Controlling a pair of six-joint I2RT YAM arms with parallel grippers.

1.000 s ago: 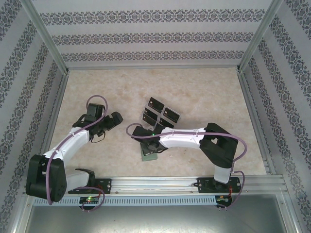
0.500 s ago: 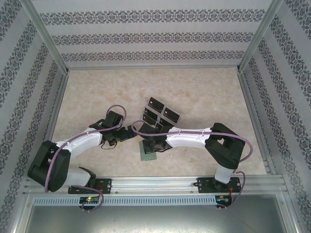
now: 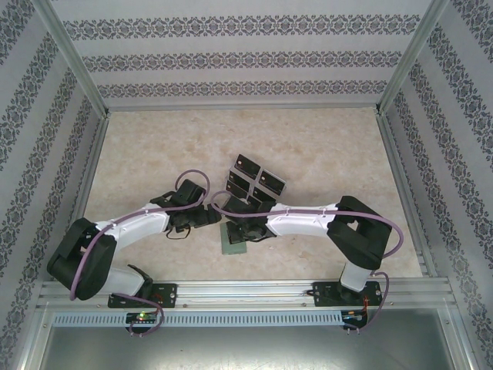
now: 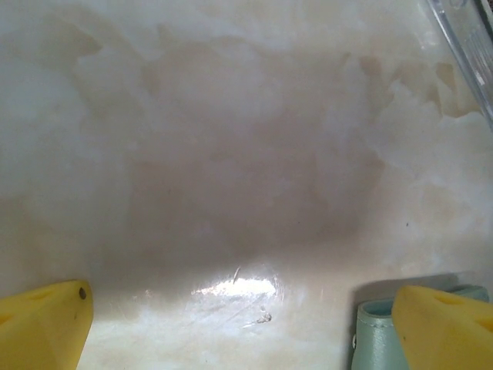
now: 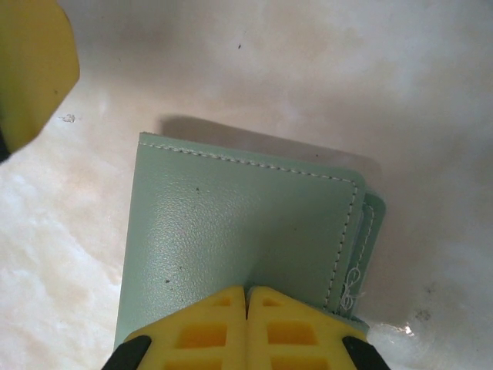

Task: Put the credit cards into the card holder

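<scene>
Card holder (image 3: 233,242): lying flat and closed on the table (image 3: 323,139), near the front rail, between the two arms. Stitched edge and side tab (image 5: 362,254) are seen in the right wrist view.
Credit cards (image 3: 256,182): black, grouped just beyond the card holder, mid-table.
Right gripper (image 5: 246,293): jaws closed at the green cover; contact with the cover cannot be told.
Left gripper (image 4: 246,331): jaws spread wide, nothing held. One finger (image 4: 439,327) is set just at the holder's corner, with bare table between the fingers.
Clear tray (image 4: 466,46): rim is seen at the upper right of the left wrist view.
Open room: bare tabletop is left beyond the cards and along both sides, up to the frame walls.
</scene>
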